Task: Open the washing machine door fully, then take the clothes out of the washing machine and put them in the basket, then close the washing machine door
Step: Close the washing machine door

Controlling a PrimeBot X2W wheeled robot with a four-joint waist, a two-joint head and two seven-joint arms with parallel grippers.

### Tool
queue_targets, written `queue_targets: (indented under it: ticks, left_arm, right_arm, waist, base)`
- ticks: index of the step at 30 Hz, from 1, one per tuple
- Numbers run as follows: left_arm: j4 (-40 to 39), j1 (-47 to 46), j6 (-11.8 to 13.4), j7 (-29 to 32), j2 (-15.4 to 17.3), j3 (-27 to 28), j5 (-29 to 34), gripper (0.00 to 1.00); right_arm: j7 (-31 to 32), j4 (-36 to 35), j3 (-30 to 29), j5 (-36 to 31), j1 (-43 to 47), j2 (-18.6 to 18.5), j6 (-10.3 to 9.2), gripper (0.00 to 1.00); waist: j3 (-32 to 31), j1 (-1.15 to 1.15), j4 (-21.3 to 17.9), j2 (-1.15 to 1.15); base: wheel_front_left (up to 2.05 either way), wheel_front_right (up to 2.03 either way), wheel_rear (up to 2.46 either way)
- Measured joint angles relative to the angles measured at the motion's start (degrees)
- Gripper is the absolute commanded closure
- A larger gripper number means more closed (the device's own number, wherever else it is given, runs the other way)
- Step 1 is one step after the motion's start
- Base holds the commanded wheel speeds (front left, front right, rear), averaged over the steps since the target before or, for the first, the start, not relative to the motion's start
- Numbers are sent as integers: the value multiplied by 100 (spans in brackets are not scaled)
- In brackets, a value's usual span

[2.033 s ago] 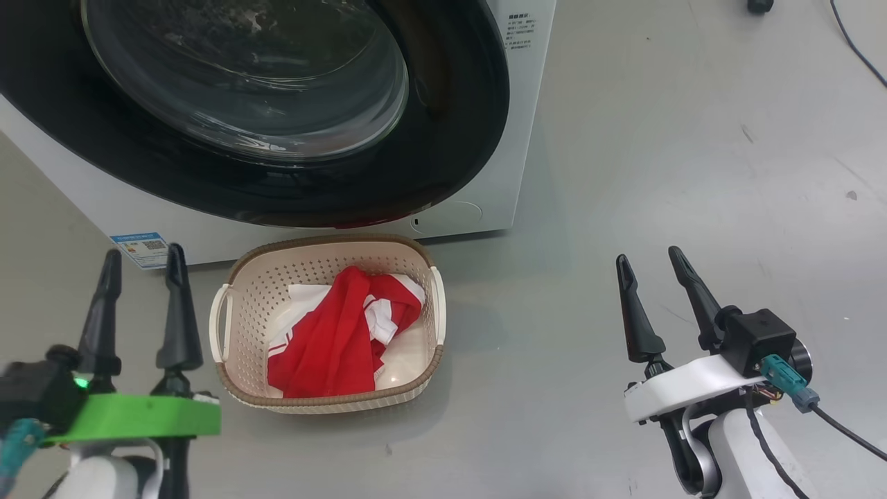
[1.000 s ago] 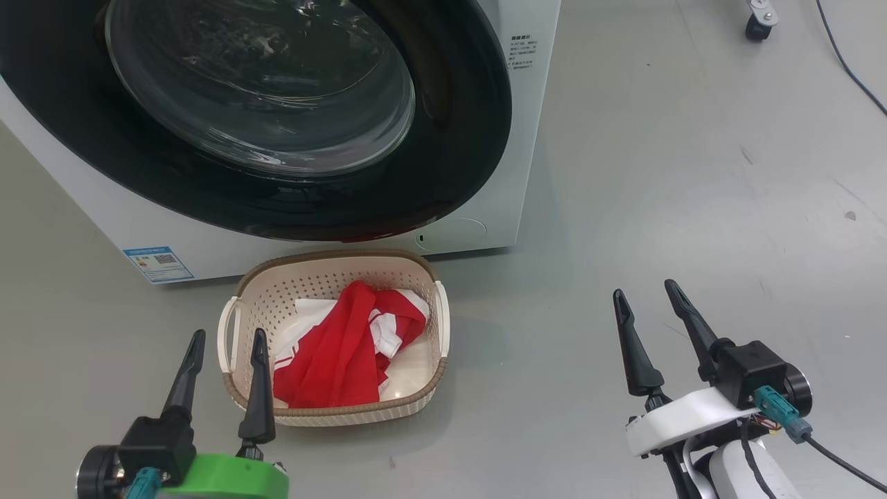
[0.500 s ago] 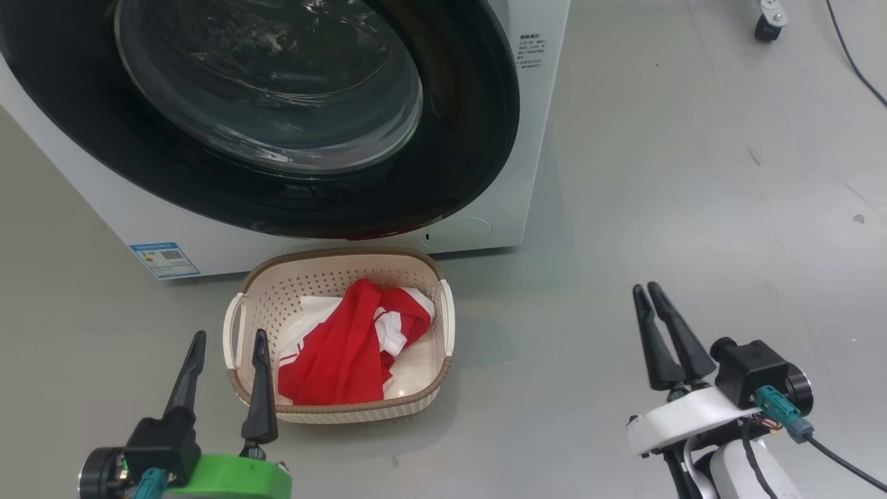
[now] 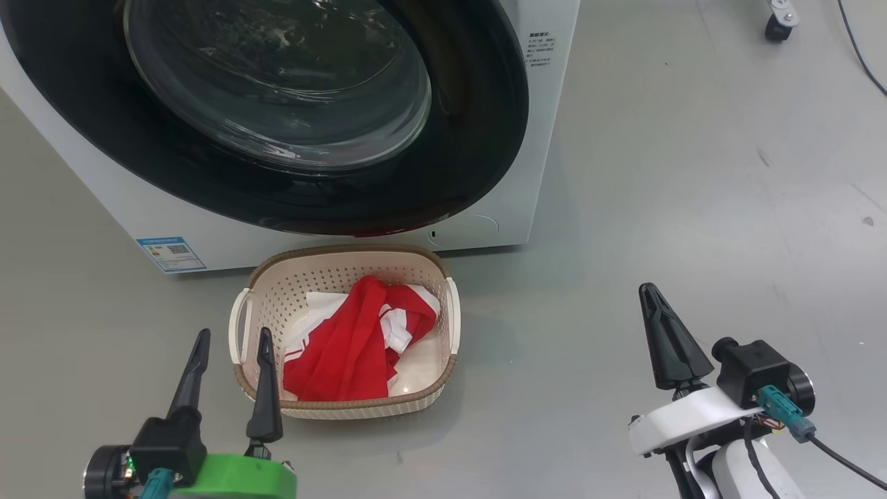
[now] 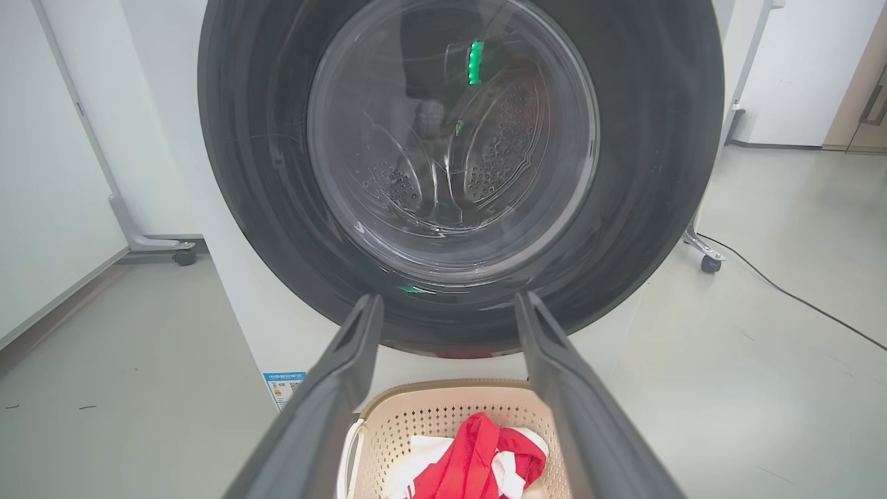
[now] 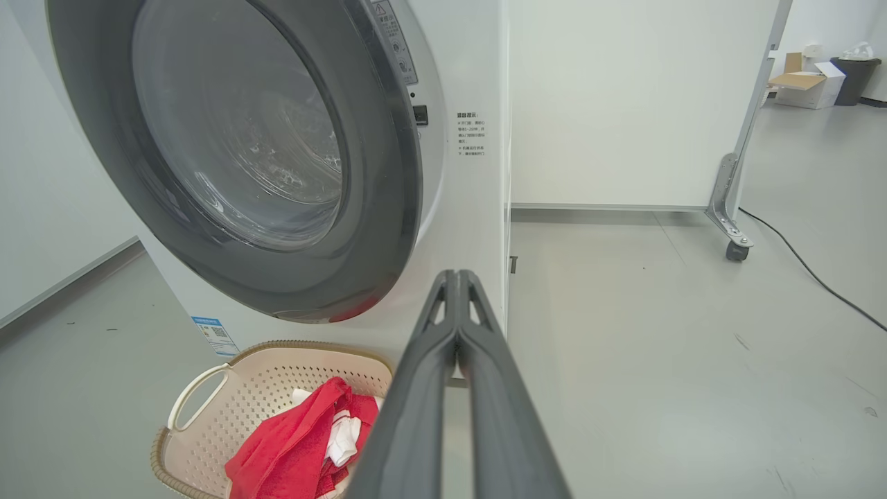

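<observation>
The washing machine door (image 4: 291, 132), round and glossy black with a clear glass bowl, stands ajar at the front of the white washing machine (image 4: 542, 97). The steel drum shows through the glass of the washing machine door (image 5: 457, 159). Just in front stands the cream basket (image 4: 267, 291), and the red and white clothes (image 4: 346, 346) lie in it. My left gripper (image 4: 234, 333) is open by the basket's left handle and holds nothing. My right gripper (image 4: 648, 288) is shut on nothing over bare floor, well to the right of the basket. In the right wrist view the fingers (image 6: 450, 333) are pressed together.
Grey floor stretches right of the machine. A castor (image 4: 777, 26) and a black cable (image 4: 859, 52) lie at the far right. A white panel on wheels (image 6: 624, 104) stands behind the machine. A blue label (image 4: 171, 254) sits low on the washer front.
My right gripper has closed from wide open to fully shut. The left gripper drew back toward me two seconds ago and has held still since. The head camera shifted slightly.
</observation>
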Motion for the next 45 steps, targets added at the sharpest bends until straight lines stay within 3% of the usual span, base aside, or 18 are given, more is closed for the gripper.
queue_targets:
  ticks: [13,23,45]
  left_arm:
    - [-122,-88,2,0,-53,-266,183,0]
    - [-230,-303,3,0,-75,-424,182,0]
    - [-554,-889,3,0,-103,-733,123,0]
  right_arm:
    - [0,9,-73,-64,-460,-259,119,100]
    - [60,174,48,-90,-1410,-481,312,100]
    - [390,655,256,12,-3533,-816,414,100]
  waist:
    - [185,0,324,0]
    - [505,0,664,0]
    - [1360,0,1275,0]
  base:
    - [0,0,0]
    - [0,0,0]
    - [0,0,0]
